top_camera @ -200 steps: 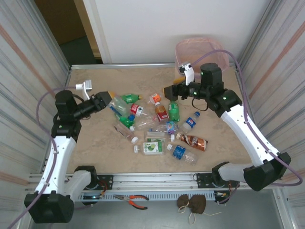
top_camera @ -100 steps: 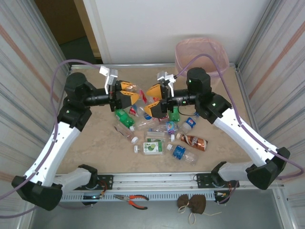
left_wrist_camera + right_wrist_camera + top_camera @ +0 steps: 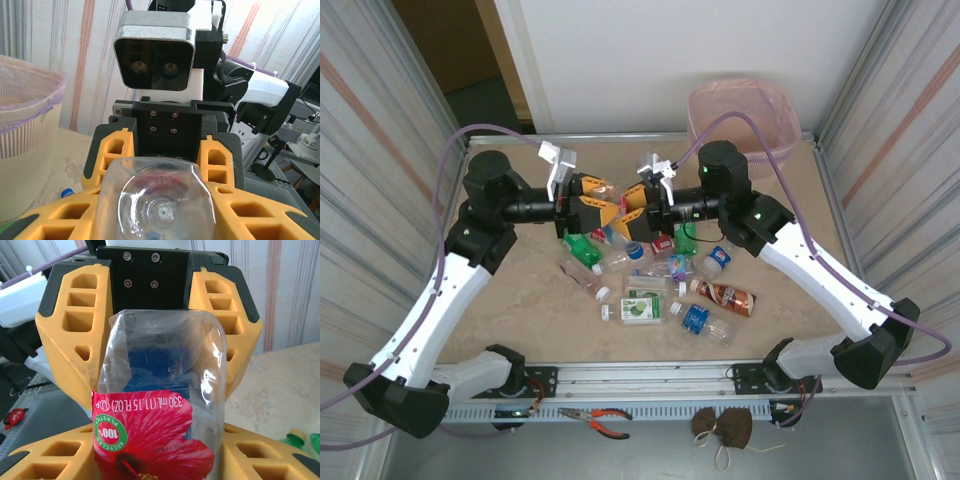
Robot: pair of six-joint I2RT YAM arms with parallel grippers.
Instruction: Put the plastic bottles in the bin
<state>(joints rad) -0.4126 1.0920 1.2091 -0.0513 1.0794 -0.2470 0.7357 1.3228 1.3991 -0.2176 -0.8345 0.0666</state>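
Spanning the gap between the two grippers, a clear bottle (image 3: 160, 365) hangs above the middle of the table (image 3: 520, 290), well apart from the bin (image 3: 25, 165) at the far right corner. Left gripper (image 3: 600, 211): pinching the base end, fingers against both sides. Right gripper (image 3: 632, 213): closed round the labelled part, fingers pressed to the sides as far as its wrist view shows.

Progress, as judged: early. The pose reads as a hand-over toward the arm nearer the bin; the carry and the drop are not yet done. About ten bottles lie loose under the grippers, among them a brown one (image 3: 725, 297), all left to clear. Whether the bin holds any cannot be made out.

Materials: the bottle is thin see-through plastic, its wall slightly dented, its round base moulded with a central dimple, its glossy label red with a flower. The fingers are yellow, blocky, with open cells. The bin has a beige slotted wall and a translucent pink liner. The table is mottled beige and matt.
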